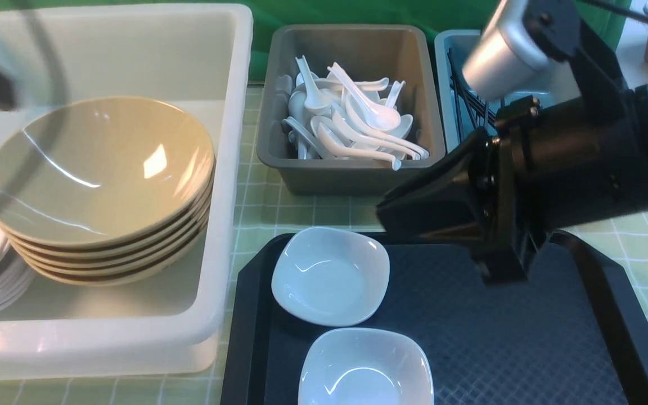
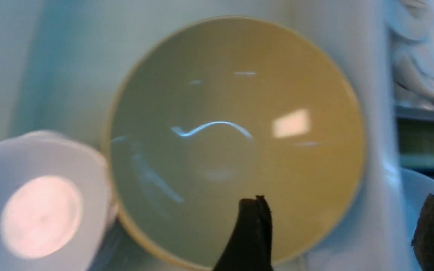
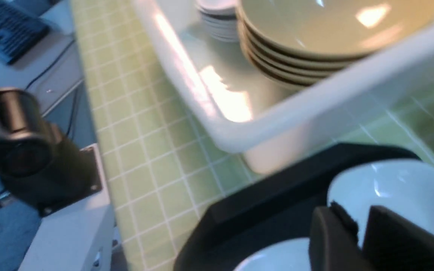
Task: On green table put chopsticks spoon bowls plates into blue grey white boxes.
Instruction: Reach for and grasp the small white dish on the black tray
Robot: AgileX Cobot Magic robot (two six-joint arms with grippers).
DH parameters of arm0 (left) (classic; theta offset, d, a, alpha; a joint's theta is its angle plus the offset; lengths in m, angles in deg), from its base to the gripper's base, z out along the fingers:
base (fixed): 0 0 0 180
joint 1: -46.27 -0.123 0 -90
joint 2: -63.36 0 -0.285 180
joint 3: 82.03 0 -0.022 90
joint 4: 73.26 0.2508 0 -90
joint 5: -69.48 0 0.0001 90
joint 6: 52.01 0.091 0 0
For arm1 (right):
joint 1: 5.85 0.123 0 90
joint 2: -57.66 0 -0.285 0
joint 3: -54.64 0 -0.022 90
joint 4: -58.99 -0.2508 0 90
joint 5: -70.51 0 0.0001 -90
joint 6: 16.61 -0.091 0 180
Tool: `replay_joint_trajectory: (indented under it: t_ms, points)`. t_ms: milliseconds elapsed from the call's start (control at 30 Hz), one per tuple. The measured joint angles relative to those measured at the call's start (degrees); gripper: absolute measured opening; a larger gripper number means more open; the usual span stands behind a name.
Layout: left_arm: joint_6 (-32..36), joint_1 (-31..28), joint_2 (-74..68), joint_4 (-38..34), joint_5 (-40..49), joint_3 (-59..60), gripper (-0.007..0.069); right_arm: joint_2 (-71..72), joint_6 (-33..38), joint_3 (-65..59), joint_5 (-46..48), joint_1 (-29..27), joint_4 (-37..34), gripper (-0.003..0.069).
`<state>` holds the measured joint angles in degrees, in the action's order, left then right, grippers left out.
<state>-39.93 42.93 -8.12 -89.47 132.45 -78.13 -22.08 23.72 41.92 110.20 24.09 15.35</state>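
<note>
Just left of the right gripper (image 3: 360, 226), on the black tray (image 1: 526, 337): the far white dish (image 1: 329, 275), squarish, without long axis. Jaws parted only slightly, holding nothing. Farther away, the left gripper (image 2: 345, 199), wide open, empty, above the tan bowls (image 1: 99, 169) in the white box (image 1: 228, 169)

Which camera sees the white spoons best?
The front view: the white soup spoons lie piled in the grey plastic box. The left wrist view catches only a blurry edge; the right wrist view shows none.
</note>
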Motion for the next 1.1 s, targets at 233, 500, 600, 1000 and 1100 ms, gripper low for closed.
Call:
replay_joint_trajectory:
  t_ms: [233,500,600,1000,1100]
  points:
    - [3.55,14.23,0.88,-3.13,2.60,2.59,0.0249,-3.72,-4.92,0.00,0.69,-5.47,0.29,0.0302]
    - [1.51,21.79,-6.43,-4.63,-0.58,7.44,0.0190,-4.07,1.27,1.53,7.72,-5.95,0.42,0.0320]
    - [0.42,25.09,-15.84,-3.56,1.76,2.52,0.0298,-2.73,3.29,3.76,13.92,-5.95,0.49,0.0256]
    - [-1.00,32.46,-36.53,3.97,3.94,-12.35,0.0631,4.75,1.85,4.64,20.01,-5.95,3.69,0.0024]
    - [-0.82,32.46,-35.39,4.16,5.55,-15.56,0.0625,4.70,-3.26,3.77,18.24,-5.95,6.92,0.0024]
